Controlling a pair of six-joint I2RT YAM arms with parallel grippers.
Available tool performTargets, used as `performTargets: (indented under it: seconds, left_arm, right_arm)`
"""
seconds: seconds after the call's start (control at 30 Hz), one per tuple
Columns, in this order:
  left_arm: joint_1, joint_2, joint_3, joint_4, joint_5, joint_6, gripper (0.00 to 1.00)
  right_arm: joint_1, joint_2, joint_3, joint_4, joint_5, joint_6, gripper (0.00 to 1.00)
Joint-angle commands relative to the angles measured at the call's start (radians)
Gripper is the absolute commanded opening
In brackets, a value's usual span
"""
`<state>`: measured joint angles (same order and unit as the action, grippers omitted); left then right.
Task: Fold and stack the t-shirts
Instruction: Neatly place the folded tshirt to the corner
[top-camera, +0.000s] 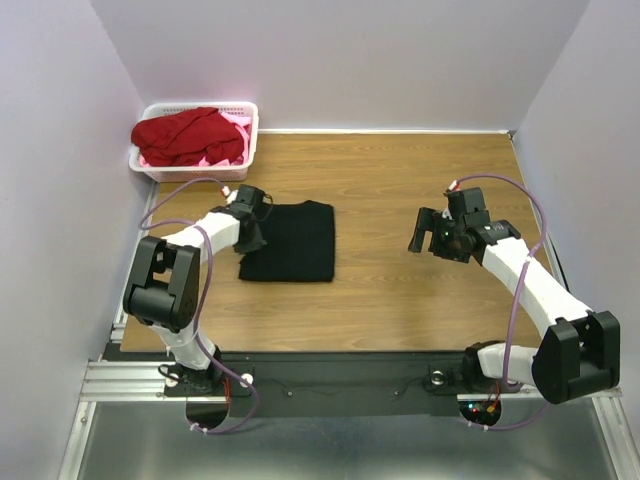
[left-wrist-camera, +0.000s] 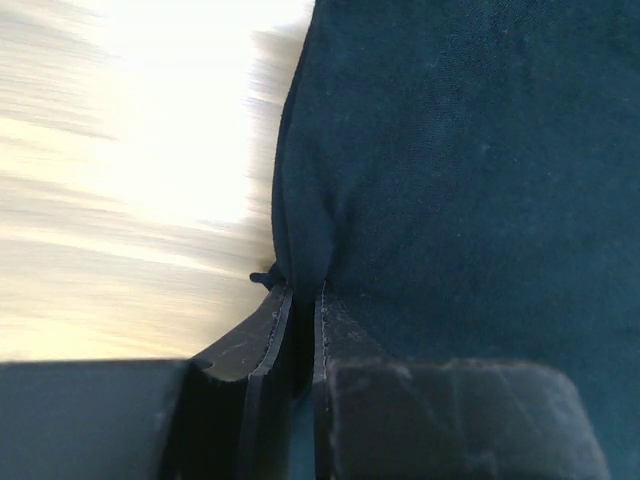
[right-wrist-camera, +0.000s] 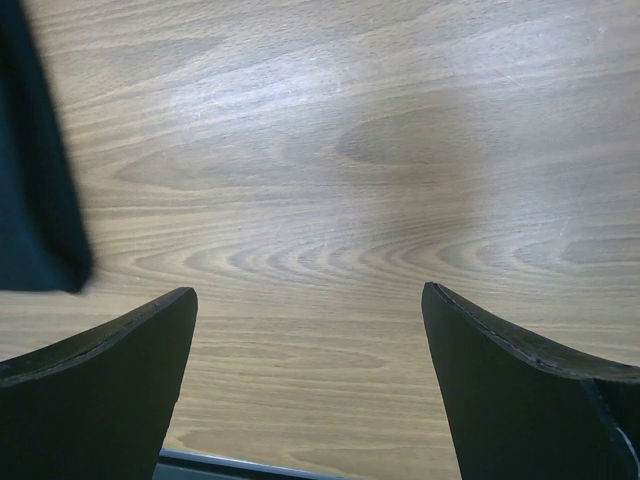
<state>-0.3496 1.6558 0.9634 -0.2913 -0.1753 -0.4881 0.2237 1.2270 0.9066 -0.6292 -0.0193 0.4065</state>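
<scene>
basket (top-camera: 251, 135): white slotted plastic, at the far left corner of the table, against the left wall.
red t-shirt (top-camera: 185, 135): crumpled in a heap inside the basket, rising above its rim.
pink t-shirt (top-camera: 238, 127): mostly hidden under the red t-shirt in the basket; only patches show at the right and front.
left gripper (top-camera: 250, 225): low over the table at the left edge of the black t-shirt. in the left wrist view (left-wrist-camera: 300, 290) the jaws are narrow and pinch a raised fold of the cloth's edge between them.
black t-shirt (top-camera: 295, 243): folded into a compact rectangle, lying flat on the table left of centre, close to the basket. in the left wrist view (left-wrist-camera: 470, 180) its surface is smooth except for the pinched ridge at the fingers.
table (top-camera: 400, 300): wood-grain top; bare wood shows in both wrist views (left-wrist-camera: 130, 150) (right-wrist-camera: 350, 150).
right gripper (top-camera: 430, 235): above the table right of centre, well apart from the black t-shirt. in the right wrist view (right-wrist-camera: 309, 292) the jaws are wide apart and hold nothing; a corner of the black t-shirt (right-wrist-camera: 35, 200) shows at the left edge.
</scene>
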Motion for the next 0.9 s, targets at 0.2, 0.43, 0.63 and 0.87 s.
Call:
performTargets:
  seconds: [0.2,0.43,0.63,0.87]
  left_arm:
    - [0.208,0.103,0.116,-0.238,-0.420,0.161,0.00]
    - [0.308,0.228,0.218,-0.235,-0.656,0.216,0.00]
    - [0.392,0.311,0.293,-0.186,-0.754,0.289,0.00]
    - [0.451,0.344,0.307,0.009,-0.872,0.479,0.00]
  right_arm:
    - [0.002,-0.018,0.081,-0.006,-0.085,-0.041,1.00]
    - [0.000,-0.011,0.091,-0.009,-0.123,-0.066,1.00]
    - [0.002,-0.001,0.098,-0.017,-0.136,-0.078,1.00]
    - [0.002,0.011,0.124,-0.043,-0.146,-0.074,1.00]
